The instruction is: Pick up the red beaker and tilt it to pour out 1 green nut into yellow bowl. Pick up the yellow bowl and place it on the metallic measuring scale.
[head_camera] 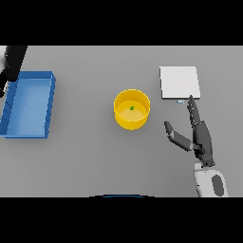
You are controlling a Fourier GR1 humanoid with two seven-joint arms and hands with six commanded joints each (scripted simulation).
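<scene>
The yellow bowl [132, 109] stands upright at the table's middle, with one small green nut [132, 108] lying inside it. The metallic measuring scale [179, 82], a pale square plate, lies to the bowl's right and a little farther back. My right hand [199, 135] hovers to the right of the bowl and just in front of the scale, open, fingers straight and thumb spread toward the bowl, holding nothing. My left hand [5, 78] shows only partly at the far left edge by the blue tray. No red beaker is in view.
A blue rectangular tray [47, 102] sits at the left side of the grey table. A dark arm part reaches in above its far left corner.
</scene>
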